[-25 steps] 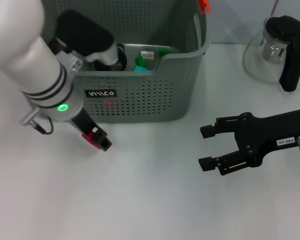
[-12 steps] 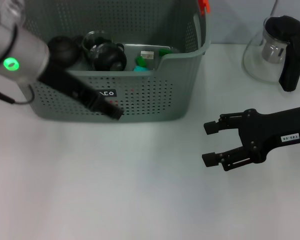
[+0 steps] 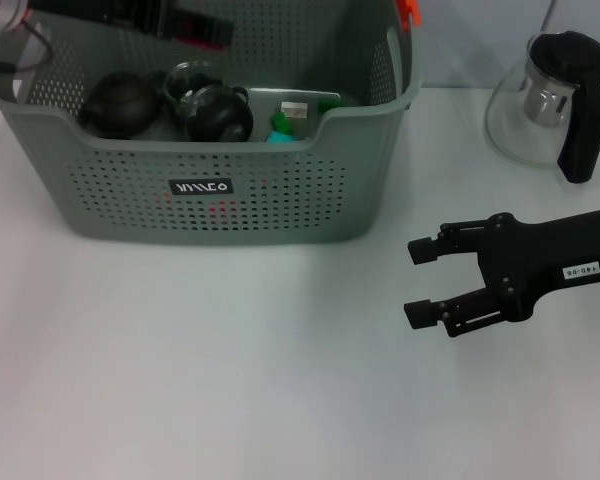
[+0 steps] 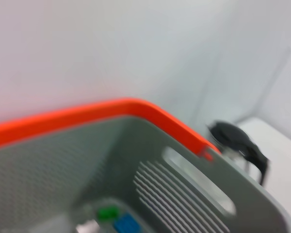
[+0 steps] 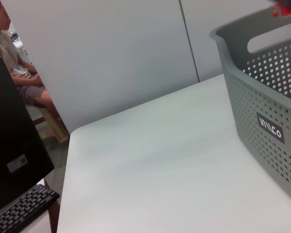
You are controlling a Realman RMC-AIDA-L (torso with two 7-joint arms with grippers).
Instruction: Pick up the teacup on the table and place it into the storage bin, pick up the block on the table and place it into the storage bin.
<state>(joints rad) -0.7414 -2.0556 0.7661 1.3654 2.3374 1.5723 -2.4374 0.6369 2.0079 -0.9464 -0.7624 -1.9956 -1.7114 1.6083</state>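
Left gripper over the storage bin, right gripper waiting above the table

The left gripper (image 3: 205,28) hung above the far side of the storage bin (image 3: 280,205), a red block (image 3: 202,27) between its fingers. Inside the bin lay a dark teacup (image 3: 120,102) beside a glass cup (image 3: 212,105). The right gripper (image 3: 425,282) sat low over the white table (image 3: 230,380), jaws apart, near a glass teapot (image 3: 555,100).
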